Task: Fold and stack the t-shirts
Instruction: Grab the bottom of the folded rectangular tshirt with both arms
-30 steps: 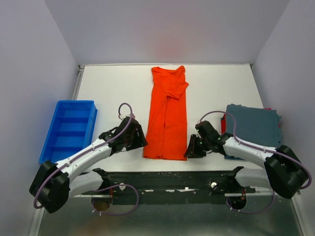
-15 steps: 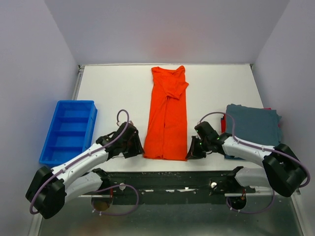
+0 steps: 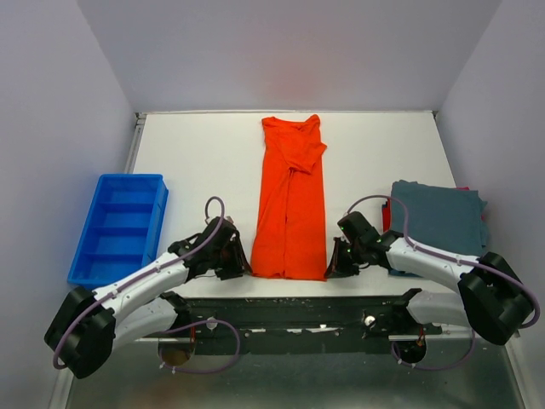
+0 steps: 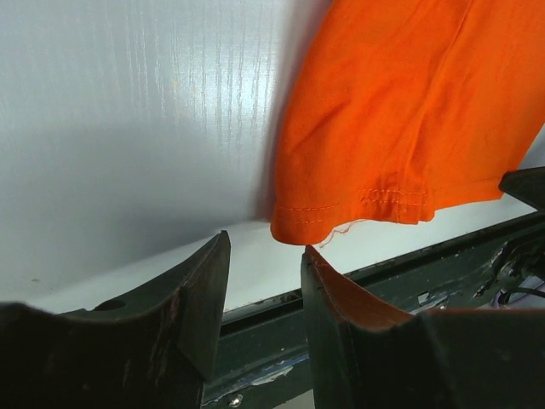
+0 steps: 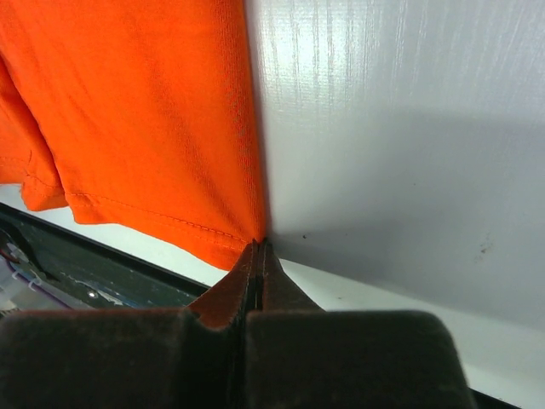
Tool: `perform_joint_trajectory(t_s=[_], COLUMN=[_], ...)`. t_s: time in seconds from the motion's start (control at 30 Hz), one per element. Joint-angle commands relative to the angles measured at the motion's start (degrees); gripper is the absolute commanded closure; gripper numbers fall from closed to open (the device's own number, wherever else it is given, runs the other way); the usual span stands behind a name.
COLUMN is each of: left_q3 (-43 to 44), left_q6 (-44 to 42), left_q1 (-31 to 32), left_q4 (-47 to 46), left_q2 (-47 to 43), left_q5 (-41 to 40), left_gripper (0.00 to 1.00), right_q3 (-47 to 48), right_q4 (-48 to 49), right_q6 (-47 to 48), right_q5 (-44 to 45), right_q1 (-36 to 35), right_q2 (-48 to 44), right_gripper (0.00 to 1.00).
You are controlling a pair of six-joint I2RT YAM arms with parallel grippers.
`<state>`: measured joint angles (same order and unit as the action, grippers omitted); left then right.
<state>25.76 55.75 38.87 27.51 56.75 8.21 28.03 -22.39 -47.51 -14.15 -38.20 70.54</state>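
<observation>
Right now the left pincer point(image 4: 264, 285) is partly open. The near left corner of the orange shirt point(image 4: 409, 111) sits just in front of the gap, not yet inside it. The right pincer point(image 5: 258, 256) is pressed tight together, with its tip touching the shirt's near right corner. I cannot tell if any cloth is caught in it.

The shirt lies long and thin down the middle of the tabletop point(image 3: 196, 153), with its neck at the far end. A folded teal shirt point(image 3: 438, 217) sits on the right and a blue bin point(image 3: 119, 226) on the left.

I think the step is grabbing both near corners. Next, the left pincer should slide onto its corner and close. Then both should lift the hem and carry it to the far end.
</observation>
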Motion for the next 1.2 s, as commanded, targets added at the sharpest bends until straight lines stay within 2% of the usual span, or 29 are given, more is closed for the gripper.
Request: perform_joint_trajectory(t_s=[0.0, 0.33, 0.47, 0.57, 0.73, 0.97, 1.17], left_q3=[-1.0, -2.7, -3.3, -4.0, -2.7, -1.1, -1.0], left_q6=[1.9, 4.3, 4.5, 5.1, 4.4, 4.6, 6.6], left_q1=[0.3, 0.5, 0.4, 0.8, 1.7, 4.0, 6.1], left_q4=[-4.2, -11.9, -14.0, -17.2, -16.1, -10.2, -13.4], left_q2=[1.3, 4.6, 6.9, 9.2, 10.1, 3.4, 4.2], left_q5=[2.3, 3.6, 4.1, 5.4, 5.7, 5.8, 7.3], left_gripper=[0.50, 0.50, 0.56, 0.68, 1.00, 1.00, 1.00], right_q3=[-0.3, -0.3, -0.4, -0.4, -0.3, 1.1, 1.8], right_q4=[-1.7, -1.6, -1.5, -1.4, -1.9, -9.5, -11.8], right_q6=[1.3, 1.3, 1.3, 1.5, 1.6, 2.9, 2.9], right_q5=[1.1, 1.2, 1.1, 0.9, 0.7, 4.7, 5.3], right_q1=[-0.4, -0.4, -0.4, -0.4, -0.4, -0.4, -0.4], right_q2=[0.1, -0.8, -0.8, -0.8, -1.1, -6.6, -10.2], right_gripper=[0.99, 0.99, 0.99, 0.99, 0.99, 0.99, 0.99])
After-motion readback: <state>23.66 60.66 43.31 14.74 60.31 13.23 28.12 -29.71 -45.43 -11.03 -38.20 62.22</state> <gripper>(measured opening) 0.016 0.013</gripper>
